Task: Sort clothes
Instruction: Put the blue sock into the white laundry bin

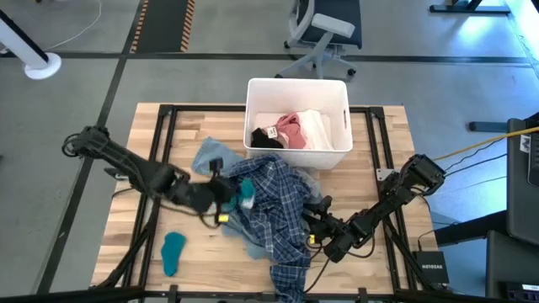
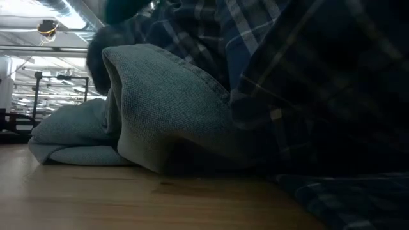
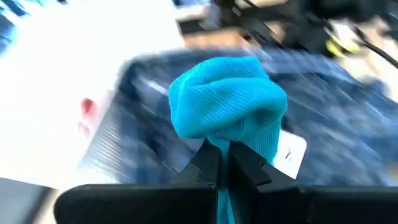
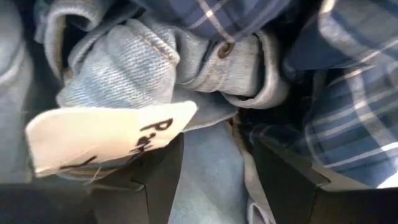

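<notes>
While seen from overhead: wooden table filling the middle of the frame. At lower left, lone teal sock flat on the wood. Just right of it, left gripper at centre-left, fingers clenched on a second teal sock, raised over the heap; in the left wrist view, bunched above the two pressed-together fingertips. At centre, heap of clothes: light blue-grey garment toward upper left of the pile, blue-and-white plaid shirt draped across it and trailing to the bottom edge. Above centre, white bin holding a black item, a pink garment and white fabric. Right of centre, right gripper low against the plaid's right edge, fingers released and spread; in the right wrist view, pale denim with a white handwritten tag between them, not gripped. At table level, grey-blue folds and plaid filling the frame.
</notes>
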Controlling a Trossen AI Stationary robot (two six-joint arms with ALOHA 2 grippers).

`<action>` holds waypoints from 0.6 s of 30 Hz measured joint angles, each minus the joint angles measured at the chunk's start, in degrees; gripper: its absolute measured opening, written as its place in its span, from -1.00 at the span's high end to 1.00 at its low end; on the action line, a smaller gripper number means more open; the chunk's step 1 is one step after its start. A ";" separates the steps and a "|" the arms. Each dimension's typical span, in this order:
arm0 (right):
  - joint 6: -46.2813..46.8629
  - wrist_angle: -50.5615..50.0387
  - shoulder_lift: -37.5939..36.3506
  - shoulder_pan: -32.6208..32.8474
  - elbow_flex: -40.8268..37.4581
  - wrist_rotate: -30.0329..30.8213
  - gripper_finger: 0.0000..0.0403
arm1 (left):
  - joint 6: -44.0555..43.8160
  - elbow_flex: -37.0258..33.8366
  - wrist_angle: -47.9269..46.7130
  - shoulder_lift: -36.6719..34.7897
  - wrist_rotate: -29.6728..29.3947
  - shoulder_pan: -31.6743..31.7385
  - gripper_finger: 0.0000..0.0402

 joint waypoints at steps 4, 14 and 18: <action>0.12 0.11 0.00 0.00 0.02 -1.87 -0.07 | 8.20 0.00 6.44 -0.81 -0.45 6.56 0.96; 0.12 0.13 -0.04 0.00 0.07 -2.46 -0.07 | 20.27 0.00 23.06 -0.46 -0.36 22.91 0.94; 0.10 0.11 -0.04 0.00 0.07 -2.50 -0.07 | 20.39 0.00 27.86 -0.46 -0.34 27.97 0.90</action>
